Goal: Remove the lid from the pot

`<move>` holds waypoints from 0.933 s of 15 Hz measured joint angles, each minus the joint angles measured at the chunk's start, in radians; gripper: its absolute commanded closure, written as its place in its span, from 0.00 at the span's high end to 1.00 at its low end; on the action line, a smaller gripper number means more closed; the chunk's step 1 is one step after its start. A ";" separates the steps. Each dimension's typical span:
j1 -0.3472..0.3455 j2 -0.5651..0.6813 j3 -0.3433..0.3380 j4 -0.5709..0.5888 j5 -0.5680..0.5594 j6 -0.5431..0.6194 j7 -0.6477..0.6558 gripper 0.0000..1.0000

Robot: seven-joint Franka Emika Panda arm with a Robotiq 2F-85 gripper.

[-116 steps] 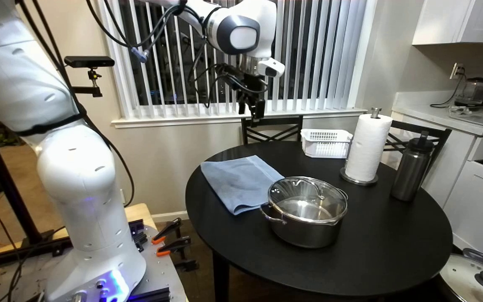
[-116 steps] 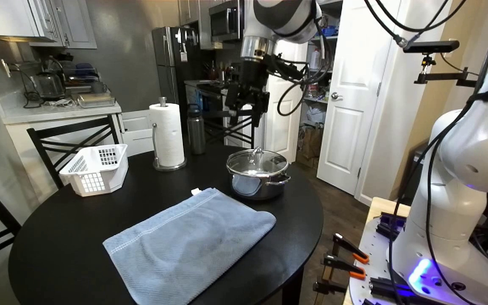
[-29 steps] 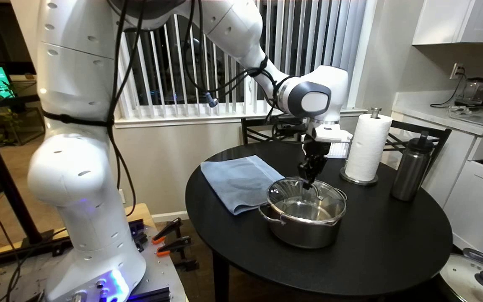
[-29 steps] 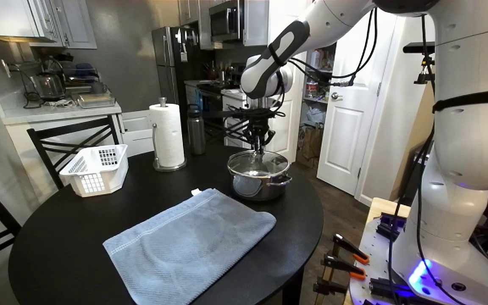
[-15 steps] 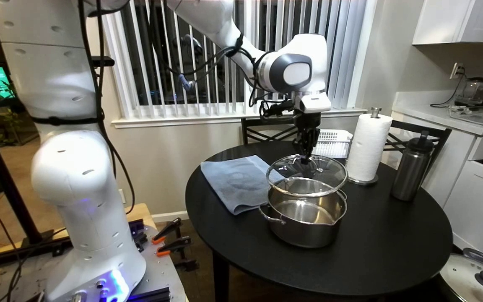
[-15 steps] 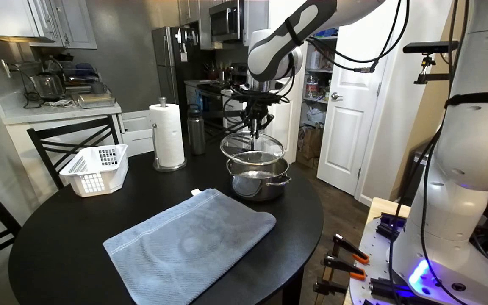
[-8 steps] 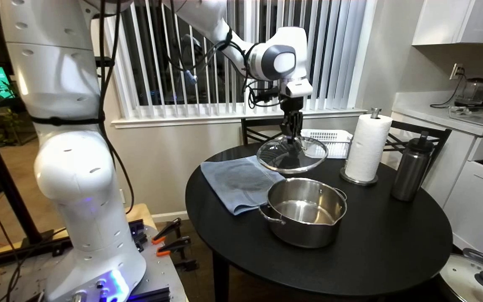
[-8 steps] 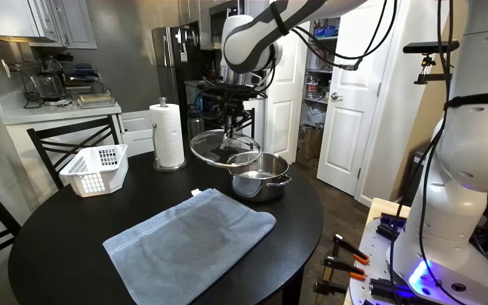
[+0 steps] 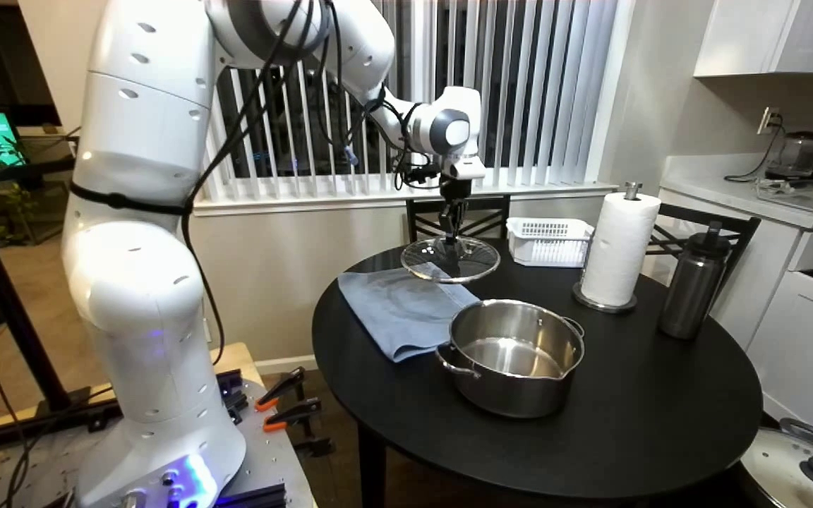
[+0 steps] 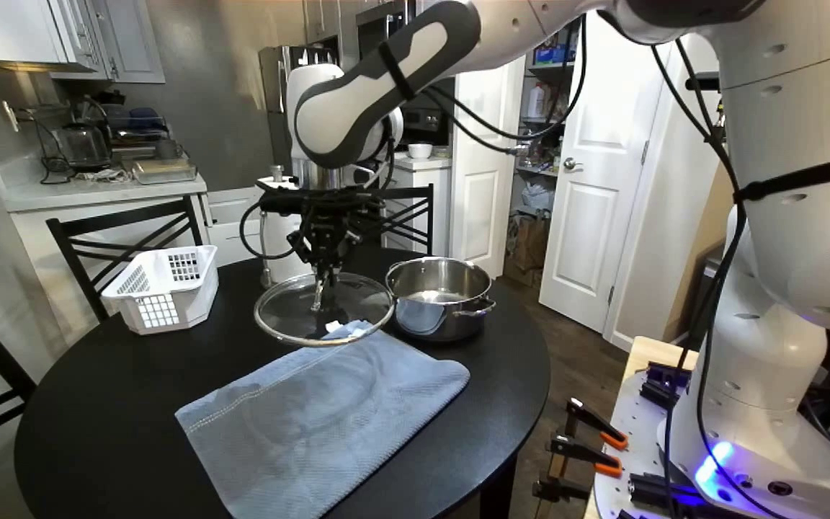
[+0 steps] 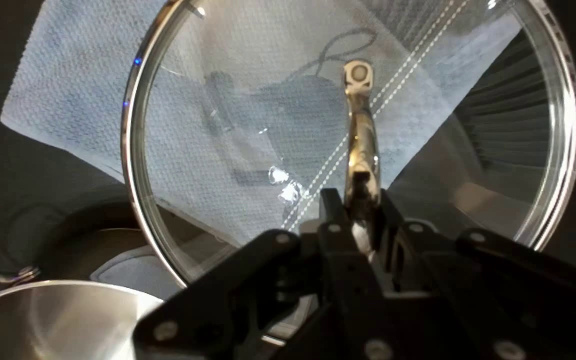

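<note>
Wrist view: my end effector (image 11: 361, 207) grips the metal handle (image 11: 363, 135) of the round metal-rimmed glass lid (image 11: 303, 125). I advise lowering it level onto the flat light-blue cloth (image 11: 78, 95), releasing only once fully supported. In an exterior view, the lid hangs upper left of the uncovered, wide stainless-steel pot (image 9: 509, 395), bare inside. In an exterior view, a white perforated plastic basket (image 10: 163, 299) stands at left.

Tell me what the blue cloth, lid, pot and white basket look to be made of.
Blue cloth: matte fabric, with a textured weave and stitched line; fibre unclear.
Lid: probably glass, clear and glossy, since the cloth shows through; its shiny rim looks metal.
Pot: likely stainless steel, polished, with mirror-like reflections.
White basket: apparently smooth plastic, from its even lattice.
</note>
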 measured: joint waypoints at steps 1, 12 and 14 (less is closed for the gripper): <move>0.002 0.047 -0.003 0.034 0.000 -0.001 0.001 0.04; 0.028 0.237 -0.035 0.140 -0.004 -0.039 -0.053 0.04; 0.040 0.237 -0.036 0.132 -0.020 -0.043 -0.070 0.04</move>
